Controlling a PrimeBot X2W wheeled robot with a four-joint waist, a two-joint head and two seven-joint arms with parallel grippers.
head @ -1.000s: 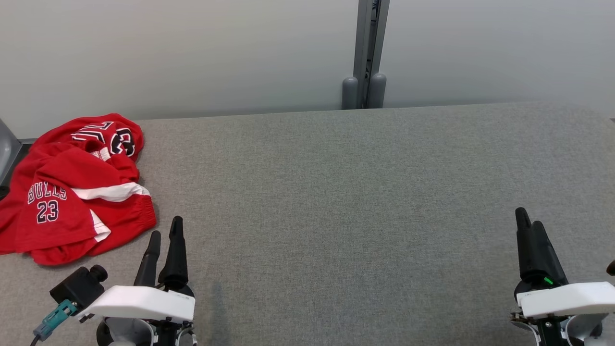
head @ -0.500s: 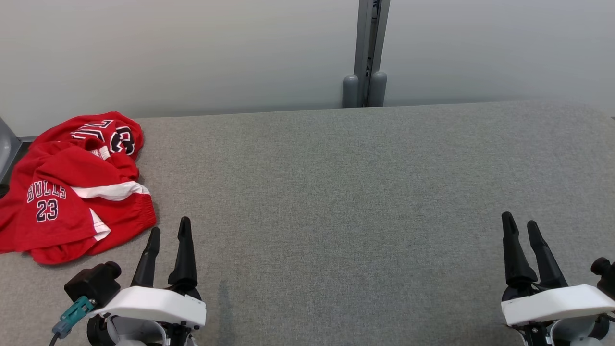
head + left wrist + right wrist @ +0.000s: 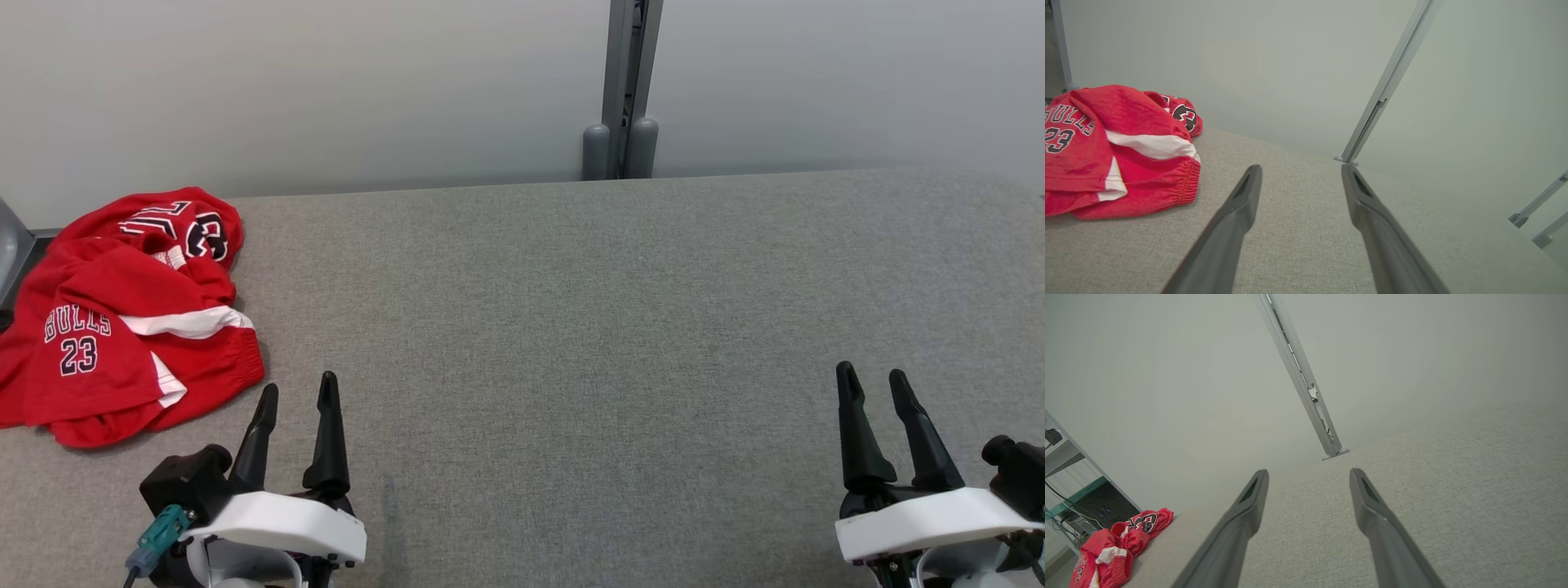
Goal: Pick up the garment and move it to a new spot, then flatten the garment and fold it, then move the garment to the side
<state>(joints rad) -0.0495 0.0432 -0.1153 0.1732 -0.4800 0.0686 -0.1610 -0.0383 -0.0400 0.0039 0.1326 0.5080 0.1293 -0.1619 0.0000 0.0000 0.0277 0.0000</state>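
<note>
The garment (image 3: 122, 318) is a crumpled red piece with white stripes and "BULLS 23" lettering, bunched at the far left of the grey fabric table (image 3: 571, 327). It also lies at the left of the left wrist view as the garment (image 3: 1114, 151) and small at the lower left of the right wrist view as the garment (image 3: 1114, 547). My left gripper (image 3: 298, 392) stands open just right of the garment's near corner, holding nothing. Far off at the lower right, my right gripper (image 3: 872, 377) is open and empty too.
A pale wall panel with a grey vertical post (image 3: 624, 90) backs the table. A grey frame edge (image 3: 12, 245) and shelving with cables (image 3: 1073, 506) lie beyond the table's left end. Wide bare fabric stretches between the two grippers.
Both grippers have turned so their fingers now show spread apart. The left gripper has shifted right and slightly back; the right gripper has shifted left. The garment has not moved.
</note>
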